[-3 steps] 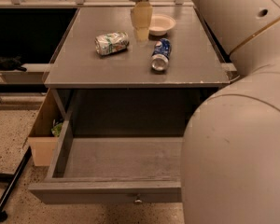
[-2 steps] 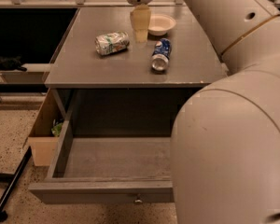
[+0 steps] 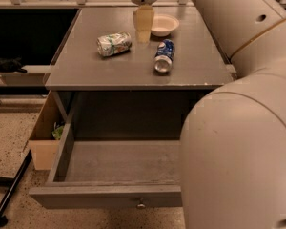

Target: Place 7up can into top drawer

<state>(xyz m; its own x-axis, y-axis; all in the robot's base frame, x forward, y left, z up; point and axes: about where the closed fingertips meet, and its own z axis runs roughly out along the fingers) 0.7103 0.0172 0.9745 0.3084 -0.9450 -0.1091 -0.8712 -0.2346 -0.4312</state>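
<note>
Gripper (image 3: pixel 143 37) hangs ready; I cannot tell its closure. 7up can (image 3: pixel 114 44) lies left of it, top drawer (image 3: pixel 109 195) open below for deposit.

7up can (image 3: pixel 114 44) on tabletop (image 3: pixel 195 66); end effector (image 3: pixel 143 35) just right; top drawer (image 3: pixel 105 195) below.

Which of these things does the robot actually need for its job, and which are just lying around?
For the job: dented silvery-green 7up can; open grey wooden top drawer; pale gripper above the grey table.
Lying about: blue soda can; white round bowl; tan cardboard box.
</note>
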